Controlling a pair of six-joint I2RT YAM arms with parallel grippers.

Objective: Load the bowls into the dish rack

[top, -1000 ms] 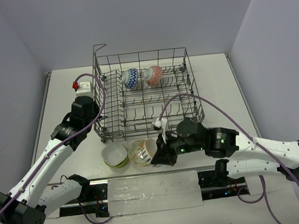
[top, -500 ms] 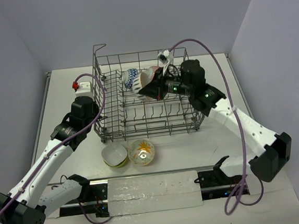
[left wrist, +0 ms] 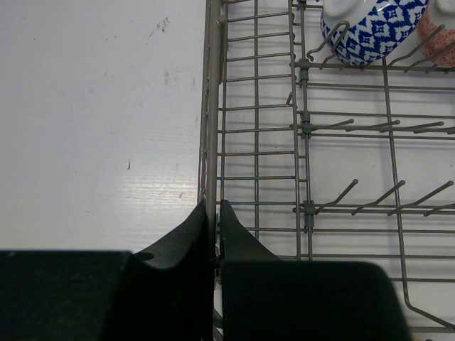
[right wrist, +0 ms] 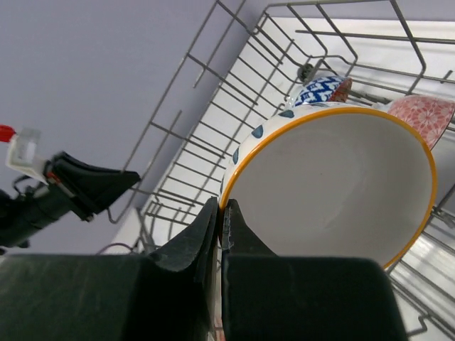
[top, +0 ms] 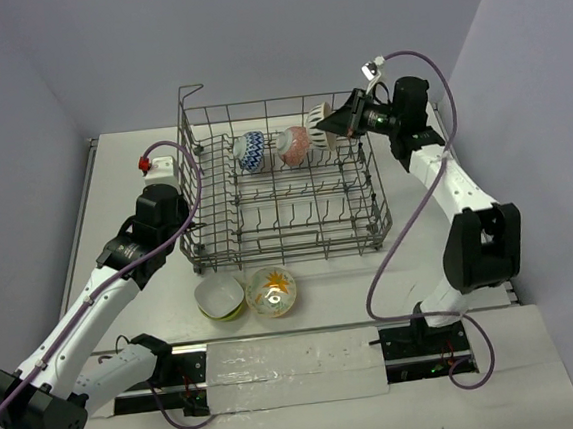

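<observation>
The grey wire dish rack [top: 269,103] stands mid-table. A blue-white bowl [top: 250,149] and a red-orange bowl [top: 295,144] stand on edge in its far row. My right gripper [top: 338,122] is shut on the rim of a white bowl with dark marks and an orange rim [top: 320,119]. It holds the bowl tilted over the rack's far right corner, next to the red-orange bowl. In the right wrist view the gripper [right wrist: 221,206] pinches that bowl [right wrist: 334,185]. My left gripper [left wrist: 215,207] is shut on the rack's left rim wire [left wrist: 211,106]. A lime-green bowl [top: 219,297] and a yellow-floral bowl [top: 271,290] sit on the table in front of the rack.
A small white block with a red cap [top: 157,166] sits left of the rack, with a purple cable over it. Grey walls close in behind and on both sides. A raised wire loop [top: 190,90] stands at the rack's far left corner.
My right gripper has lifted the white bowl from beside the yellow-floral bowl and carried it over the rack to the far right corner. The left arm has not moved.
</observation>
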